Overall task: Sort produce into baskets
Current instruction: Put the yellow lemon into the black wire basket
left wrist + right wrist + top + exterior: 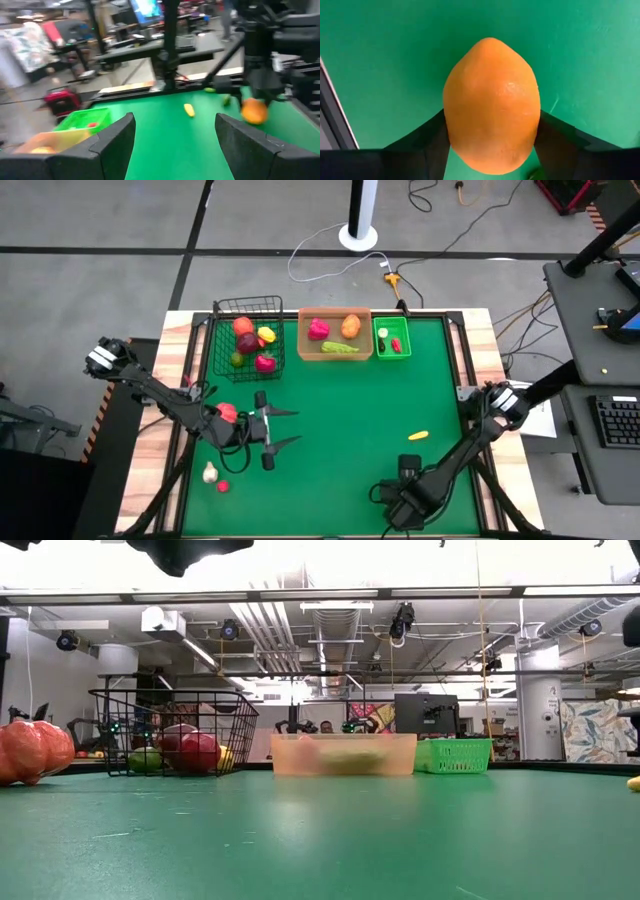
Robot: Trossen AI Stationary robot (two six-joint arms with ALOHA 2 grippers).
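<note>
Right end effector (490, 150), low over the green worktop (340, 405) near its front edge, grips an orange fruit (491, 105); left end effector (283, 428) hangs empty, fingers wide apart.

On the green worktop (320, 840), a black wire basket (172, 732) holding red and green produce stands beside a tan tray (343, 754) and a green bin (453, 755); an orange-red piece (32, 752) sits at the left edge

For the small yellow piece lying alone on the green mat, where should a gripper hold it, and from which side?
Probably from above, fingers closing across the narrow middle of the yellow piece. It lies flat and elongated on the mat, with open space around it. The open left gripper seems freest; the right gripper holds an orange fruit.
</note>
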